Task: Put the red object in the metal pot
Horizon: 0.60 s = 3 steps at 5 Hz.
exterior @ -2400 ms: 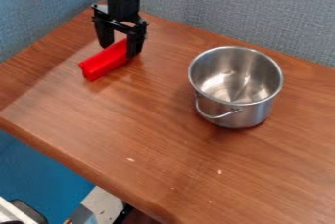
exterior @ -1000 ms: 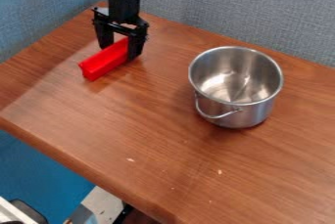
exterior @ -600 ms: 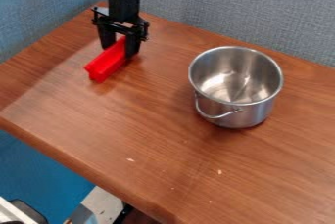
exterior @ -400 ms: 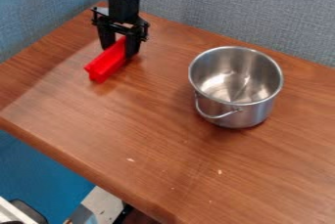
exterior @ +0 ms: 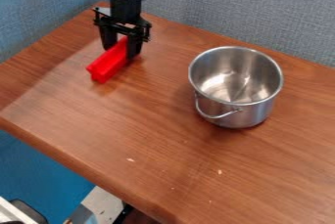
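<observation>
The red object (exterior: 108, 64) is a long red bar lying on the wooden table (exterior: 144, 120) at the back left. My black gripper (exterior: 120, 44) points straight down over the bar's far end, its fingers shut on that end, one on each side. The near end of the bar sticks out toward the front left. The metal pot (exterior: 236, 85) stands upright and empty to the right, well apart from the gripper, with its thin wire handle hanging at the front.
A blue textured wall (exterior: 236, 8) runs close behind the table. The table's front edge (exterior: 78, 159) drops off to the floor at the lower left.
The gripper's fingers have come together on the red bar's far end, and the bar has swung slightly, its near end shifting a little to the right. The arm stayed in place.
</observation>
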### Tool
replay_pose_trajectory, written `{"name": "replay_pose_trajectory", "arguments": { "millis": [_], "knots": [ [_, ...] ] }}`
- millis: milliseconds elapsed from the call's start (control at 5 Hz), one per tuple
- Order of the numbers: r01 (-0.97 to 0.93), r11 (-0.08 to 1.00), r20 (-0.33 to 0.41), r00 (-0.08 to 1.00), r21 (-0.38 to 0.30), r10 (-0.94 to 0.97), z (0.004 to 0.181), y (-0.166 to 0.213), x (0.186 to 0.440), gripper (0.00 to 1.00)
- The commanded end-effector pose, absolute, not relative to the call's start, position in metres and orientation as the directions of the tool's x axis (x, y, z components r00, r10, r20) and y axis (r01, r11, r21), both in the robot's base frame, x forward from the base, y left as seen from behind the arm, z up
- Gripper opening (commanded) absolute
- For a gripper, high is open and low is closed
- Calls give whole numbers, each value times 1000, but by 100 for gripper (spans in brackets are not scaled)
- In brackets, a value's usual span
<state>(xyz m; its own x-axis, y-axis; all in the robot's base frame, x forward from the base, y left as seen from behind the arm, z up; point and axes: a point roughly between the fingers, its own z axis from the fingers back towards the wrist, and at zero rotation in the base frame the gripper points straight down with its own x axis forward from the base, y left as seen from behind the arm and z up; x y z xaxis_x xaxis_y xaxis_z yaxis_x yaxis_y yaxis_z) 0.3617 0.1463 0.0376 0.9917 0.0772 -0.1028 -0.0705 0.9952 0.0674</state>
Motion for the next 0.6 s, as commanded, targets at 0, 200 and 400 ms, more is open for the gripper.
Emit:
{"name": "replay_pose_trajectory", "arguments": {
  "millis": [0, 200, 400],
  "knots": [
    [-65, 993, -18, 998, 101, 67, 72, 143, 369, 0],
    [-68, 992, -19, 997, 104, 70, 72, 141, 369, 0],
    [-71, 992, -19, 997, 105, 73, 72, 140, 369, 0]
  ]
}}
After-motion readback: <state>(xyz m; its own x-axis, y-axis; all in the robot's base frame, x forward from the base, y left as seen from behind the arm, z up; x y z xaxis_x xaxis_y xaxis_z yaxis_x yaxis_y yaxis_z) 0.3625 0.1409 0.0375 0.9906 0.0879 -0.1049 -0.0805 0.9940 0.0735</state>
